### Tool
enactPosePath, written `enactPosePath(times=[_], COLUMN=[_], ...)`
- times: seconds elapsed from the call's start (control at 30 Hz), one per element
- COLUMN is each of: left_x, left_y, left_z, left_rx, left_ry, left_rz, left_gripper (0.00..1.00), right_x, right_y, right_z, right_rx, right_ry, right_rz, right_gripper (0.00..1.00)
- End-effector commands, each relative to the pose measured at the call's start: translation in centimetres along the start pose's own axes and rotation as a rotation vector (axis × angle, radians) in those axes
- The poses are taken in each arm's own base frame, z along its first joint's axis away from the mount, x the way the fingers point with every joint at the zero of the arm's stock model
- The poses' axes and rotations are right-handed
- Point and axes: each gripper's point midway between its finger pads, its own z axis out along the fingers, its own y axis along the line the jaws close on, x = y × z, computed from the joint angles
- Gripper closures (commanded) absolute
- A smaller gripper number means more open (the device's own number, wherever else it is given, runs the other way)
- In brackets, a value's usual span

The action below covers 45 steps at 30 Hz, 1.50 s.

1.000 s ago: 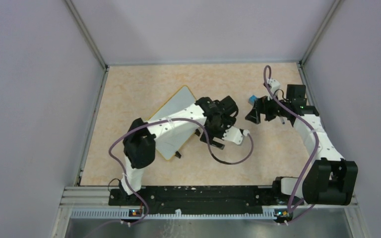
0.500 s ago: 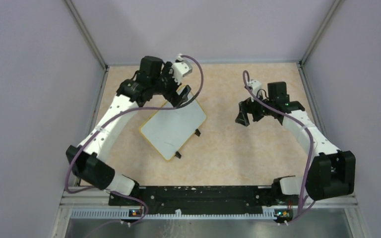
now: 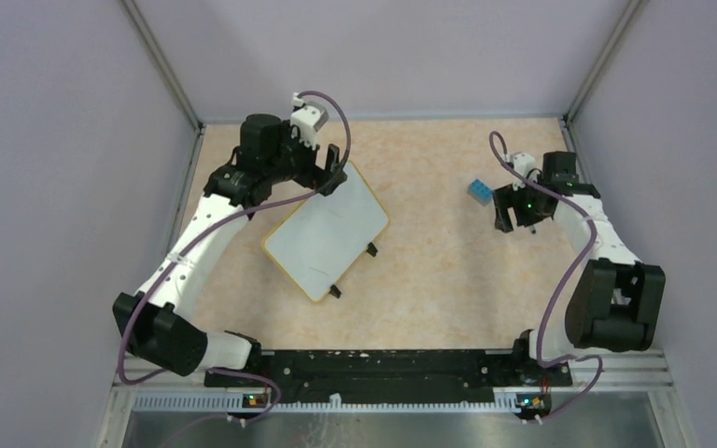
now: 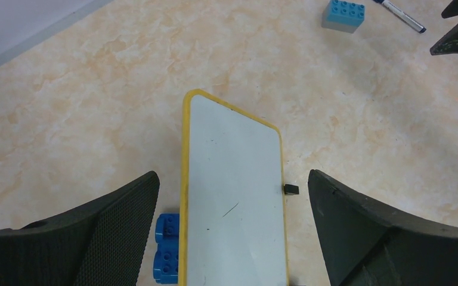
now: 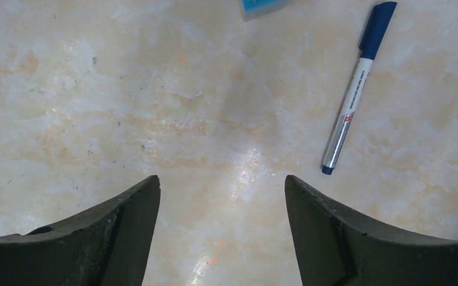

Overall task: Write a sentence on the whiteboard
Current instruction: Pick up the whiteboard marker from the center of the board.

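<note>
The whiteboard (image 3: 327,233) is propped at a tilt left of centre, with a yellow rim and two black clip feet (image 3: 372,249). In the left wrist view the whiteboard (image 4: 232,220) is blank except for one thin stroke; no sentence shows. My left gripper (image 3: 331,175) is open above the board's far corner, and its jaws (image 4: 232,176) are high above the board. My right gripper (image 3: 513,217) is open and empty over bare table (image 5: 221,179). A capped blue-and-white marker (image 5: 352,95) lies on the table just right of it and also shows in the left wrist view (image 4: 401,15).
A blue block (image 3: 478,191) (image 4: 343,15) sits on the table left of the right gripper. A second blue block (image 4: 167,247) lies against the whiteboard's edge, partly under it. Grey walls close in the left, back and right.
The left arm swung from the board's right side to its far corner, then drew back a little to the left. The right gripper moved right, uncovering the blue block.
</note>
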Motion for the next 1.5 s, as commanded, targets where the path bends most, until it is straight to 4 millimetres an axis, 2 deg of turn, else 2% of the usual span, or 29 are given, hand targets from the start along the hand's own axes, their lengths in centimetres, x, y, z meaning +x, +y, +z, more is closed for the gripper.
enactPosePath(times=[0.0, 0.07, 0.2, 0.4, 0.57, 0.67, 0.9, 1.03, 1.2, 1.3, 1.37, 1.47], left_x=[-0.5, 0.0, 0.3, 0.6, 0.4, 0.6, 0.9, 1.0, 1.0, 1.0, 1.0, 1.0], left_y=[-0.5, -0.5, -0.5, -0.9, -1.0, -1.2, -1.4, -1.7, -2.2, -2.4, -2.4, -2.7], left_z=[0.6, 0.8, 0.8, 1.0, 0.9, 1.0, 1.3, 1.4, 1.4, 1.3, 1.3, 1.2], left_rx=[0.030, 0.039, 0.042, 0.059, 0.064, 0.075, 0.092, 0.108, 0.140, 0.146, 0.148, 0.168], left_ry=[-0.030, -0.021, -0.027, -0.032, -0.038, -0.034, -0.026, -0.022, -0.020, -0.016, -0.017, -0.012], left_rz=[-0.017, -0.010, 0.009, -0.004, -0.004, -0.007, -0.006, -0.014, 0.001, 0.007, 0.012, 0.032], left_gripper=[0.01, 0.01, 0.01, 0.01, 0.01, 0.01, 0.01, 0.01, 0.01, 0.01, 0.01, 0.01], right_x=[-1.2, -1.3, -1.5, -1.1, -0.3, 0.2, 1.6, 2.9, 4.4, 4.3, 3.3, 0.7], right_y=[-3.6, -4.8, -6.8, -9.0, -10.6, -11.3, -12.1, -11.8, -10.7, -10.0, -9.3, -8.1], right_z=[0.7, 1.2, 2.5, 4.6, 6.2, 6.9, 8.3, 8.9, 8.7, 7.6, 6.2, 3.2], right_rx=[0.085, 0.097, 0.144, 0.178, 0.200, 0.208, 0.224, 0.208, 0.183, 0.174, 0.157, 0.131], right_ry=[0.004, 0.011, 0.028, 0.065, 0.100, 0.119, 0.163, 0.202, 0.226, 0.218, 0.186, 0.109], right_rz=[-0.026, -0.004, 0.008, 0.028, 0.049, 0.059, 0.061, 0.062, 0.063, 0.057, 0.050, 0.031], right_gripper=[0.27, 0.29, 0.38, 0.42, 0.50, 0.54, 0.57, 0.65, 0.82, 0.94, 0.96, 0.97])
